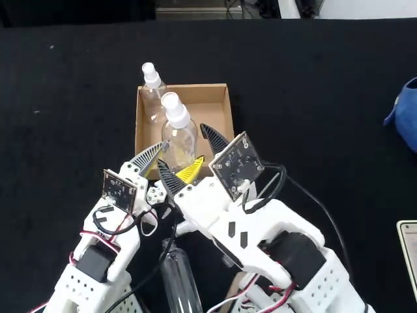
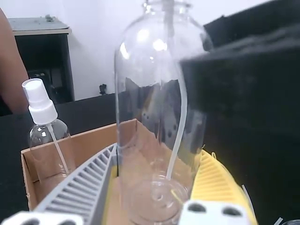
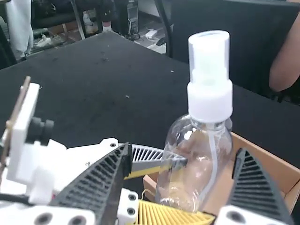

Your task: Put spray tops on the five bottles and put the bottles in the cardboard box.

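**Left gripper pinches a capped bottle at the box**

Left gripper (image 1: 182, 153) is closed on a clear spray-topped bottle (image 1: 179, 130), upright at the cardboard box's (image 1: 212, 104) near edge. Right gripper (image 3: 183, 157) gapes wide around it. A second capped bottle (image 1: 154, 91) stands in the box's far corner.

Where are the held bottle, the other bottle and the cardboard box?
held bottle (image 1: 179, 135), high view, on its clear body.
other bottle (image 1: 151, 73), high view, on its white spray top.
cardboard box (image 1: 212, 106), high view, on its bare floor.

Office or lab by the looks; dark cabinet (image 2: 47, 65), white wall (image 2: 93, 42).
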Robot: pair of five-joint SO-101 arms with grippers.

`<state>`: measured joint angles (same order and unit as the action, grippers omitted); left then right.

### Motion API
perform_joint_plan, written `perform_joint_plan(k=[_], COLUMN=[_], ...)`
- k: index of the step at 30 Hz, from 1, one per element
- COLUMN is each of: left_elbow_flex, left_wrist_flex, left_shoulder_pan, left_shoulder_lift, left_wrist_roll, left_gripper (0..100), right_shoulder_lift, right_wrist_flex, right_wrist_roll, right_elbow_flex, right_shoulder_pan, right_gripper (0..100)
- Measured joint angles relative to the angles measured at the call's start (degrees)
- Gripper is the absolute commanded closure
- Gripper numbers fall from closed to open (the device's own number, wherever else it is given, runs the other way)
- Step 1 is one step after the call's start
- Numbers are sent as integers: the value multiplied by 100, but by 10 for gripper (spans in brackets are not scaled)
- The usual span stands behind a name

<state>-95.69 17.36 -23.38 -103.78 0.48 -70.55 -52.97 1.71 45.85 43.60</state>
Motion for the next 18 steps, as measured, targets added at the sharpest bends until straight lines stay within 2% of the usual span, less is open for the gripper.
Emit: perform_joint_plan(k=[4, 7, 14, 18], left_elbow_flex=[0, 9, 316, 404], left_wrist_flex=[0, 0, 0, 0], left_shoulder_pan=[70, 571, 2514, 3763], left_shoulder_lift=[0, 0, 0, 0], left_wrist_roll=[0, 0, 0, 0], left_gripper=[970, 970, 970, 971], right_shoulder_lift=[-141, -378, -484, -475], right_wrist_flex=[-352, -774, -1327, -1134], right_wrist_roll=[0, 0, 0, 0], right_elbow_flex=[-510, -967, -1020, -404], right_shoulder_pan=[-325, -853, -2585, -3543], right_gripper=[681, 705, 975, 986])
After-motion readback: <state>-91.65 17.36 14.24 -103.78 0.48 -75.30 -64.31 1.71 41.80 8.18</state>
